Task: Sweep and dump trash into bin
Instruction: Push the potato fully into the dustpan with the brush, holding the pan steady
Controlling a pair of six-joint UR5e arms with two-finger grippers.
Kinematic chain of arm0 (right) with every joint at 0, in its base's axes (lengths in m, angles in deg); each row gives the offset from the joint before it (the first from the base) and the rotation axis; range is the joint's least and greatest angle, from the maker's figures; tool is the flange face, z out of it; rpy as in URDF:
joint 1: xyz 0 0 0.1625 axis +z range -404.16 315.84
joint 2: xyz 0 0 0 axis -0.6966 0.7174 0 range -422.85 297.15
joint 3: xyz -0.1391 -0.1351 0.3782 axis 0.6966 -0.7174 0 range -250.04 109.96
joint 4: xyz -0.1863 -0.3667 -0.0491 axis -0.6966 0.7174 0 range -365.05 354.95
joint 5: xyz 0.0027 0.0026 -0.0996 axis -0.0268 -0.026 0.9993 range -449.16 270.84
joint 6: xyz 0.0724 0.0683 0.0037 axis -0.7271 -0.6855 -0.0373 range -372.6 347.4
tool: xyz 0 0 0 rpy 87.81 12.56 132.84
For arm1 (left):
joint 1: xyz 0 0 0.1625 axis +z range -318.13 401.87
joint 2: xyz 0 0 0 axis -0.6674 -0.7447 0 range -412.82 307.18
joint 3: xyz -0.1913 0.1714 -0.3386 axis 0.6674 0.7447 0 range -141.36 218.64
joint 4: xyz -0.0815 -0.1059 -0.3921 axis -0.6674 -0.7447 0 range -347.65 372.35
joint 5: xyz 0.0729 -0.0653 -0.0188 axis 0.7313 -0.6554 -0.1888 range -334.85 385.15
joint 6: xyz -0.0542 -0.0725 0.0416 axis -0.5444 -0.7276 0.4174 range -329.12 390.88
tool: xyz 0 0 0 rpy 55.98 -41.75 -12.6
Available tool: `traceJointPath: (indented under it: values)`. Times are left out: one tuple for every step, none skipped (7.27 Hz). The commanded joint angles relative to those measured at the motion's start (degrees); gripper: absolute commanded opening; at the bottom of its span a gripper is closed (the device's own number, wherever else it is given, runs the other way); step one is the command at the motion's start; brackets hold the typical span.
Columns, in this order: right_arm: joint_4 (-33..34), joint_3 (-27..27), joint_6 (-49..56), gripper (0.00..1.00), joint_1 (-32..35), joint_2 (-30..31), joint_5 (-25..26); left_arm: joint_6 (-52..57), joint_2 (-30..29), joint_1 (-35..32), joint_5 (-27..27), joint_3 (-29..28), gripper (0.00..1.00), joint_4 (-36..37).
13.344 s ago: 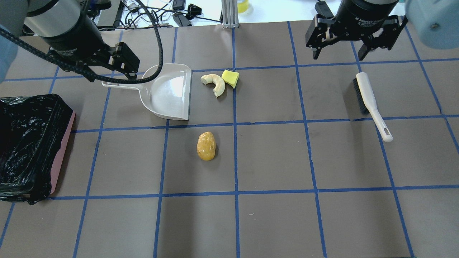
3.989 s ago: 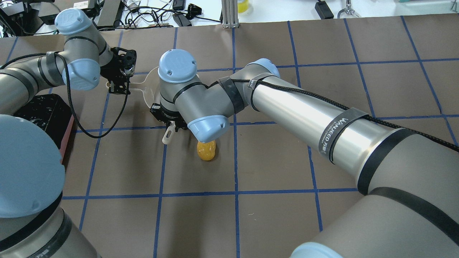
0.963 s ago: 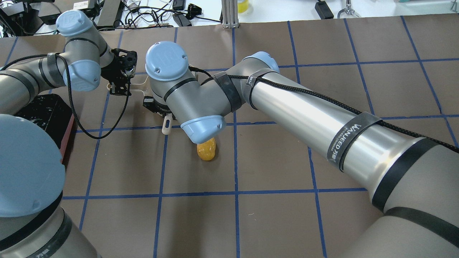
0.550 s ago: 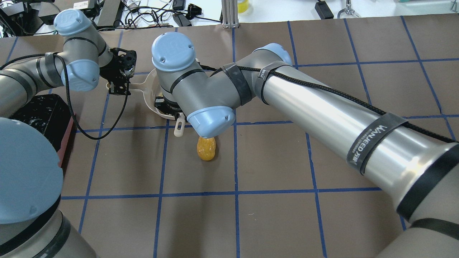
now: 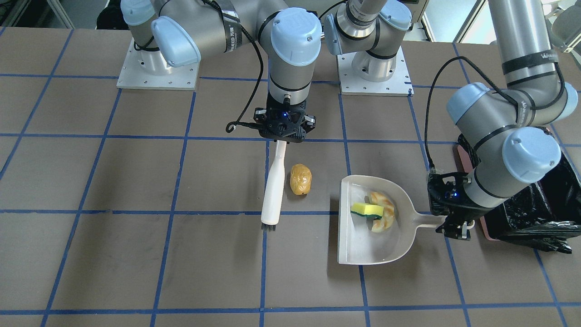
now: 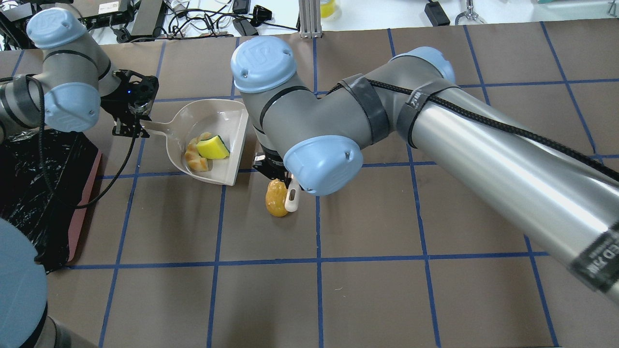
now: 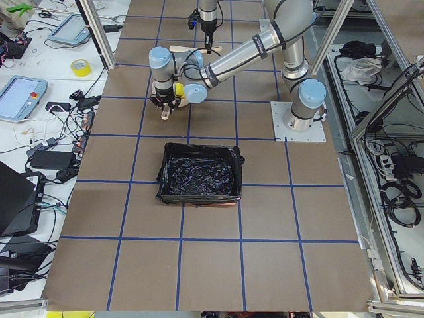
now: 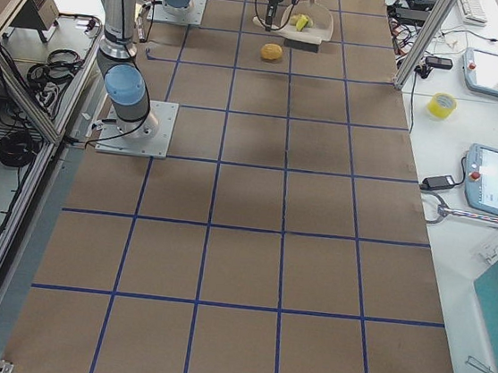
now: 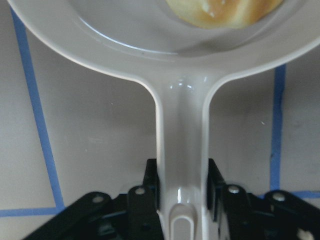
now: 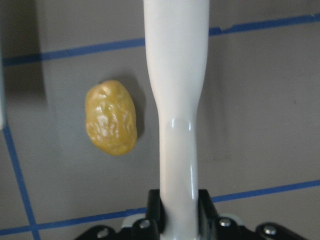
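The light grey dustpan (image 5: 363,250) (image 6: 227,121) is held above the table with the yellow sponge (image 5: 366,209) (image 6: 213,148) and the cream peel (image 5: 387,217) (image 6: 195,157) inside. My left gripper (image 5: 454,222) (image 9: 182,192) is shut on the dustpan's handle. The golden-brown lump (image 5: 301,179) (image 6: 275,203) (image 10: 111,118) lies on the table just outside the pan's mouth. My right gripper (image 5: 282,136) (image 10: 178,210) is shut on the white brush (image 5: 274,186) (image 10: 176,75), held close beside the lump on the side away from the pan. The bin (image 5: 535,213) (image 6: 29,193) sits beyond the left gripper.
The black-lined bin (image 7: 199,175) stands at the table's end on my left. Two arm base plates (image 5: 156,68) are at the robot's edge. Cables and a metal post (image 6: 309,19) lie along the far edge. Blue tape lines grid the brown table.
The right arm has carried the brush out of the dustpan to beside the lump. Sponge and peel now show inside the pan. The left gripper has shifted the pan toward the bin.
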Motion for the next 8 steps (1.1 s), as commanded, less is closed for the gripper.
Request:
traceJointPath:
  values:
    - [3.8, 10.1, -0.9, 0.00, 1.0, 4.8, 1.0, 1.7, 9.5, 1.7, 1.6, 13.6, 0.00, 0.1]
    - [7.9, 13.6, -3.3, 0.00, 2.1, 5.2, 0.4, 0.4, 11.9, 1.8, 1.6, 17.9, 0.00, 0.5]
    - [14.0, 15.7, -4.0, 0.00, 3.9, 4.4, 0.2, -0.8, 13.4, 1.2, 3.6, 19.4, 0.00, 1.2]
    - [16.2, 16.5, -3.8, 0.00, 4.2, 3.6, -0.1, -1.3, 13.5, 0.7, 5.7, 19.6, 0.00, 1.1]
    - [18.7, 16.6, -3.7, 0.00, 4.4, 3.3, -1.4, -2.0, 12.2, 0.0, 5.7, 19.5, 0.00, 1.5]
    - [20.8, 16.6, -3.4, 0.00, 4.7, 2.5, -2.5, -6.5, 11.7, -1.6, 5.7, 19.7, 0.00, 2.4]
    - [23.1, 16.6, -4.0, 0.00, 5.1, 1.5, -2.6, -7.5, 11.5, -3.7, 7.1, 19.7, 0.00, 4.3]
    - [24.3, 16.6, -4.5, 0.00, 5.9, 0.6, -2.6, -7.7, 11.1, -4.3, 7.9, 19.8, 0.00, 6.2]
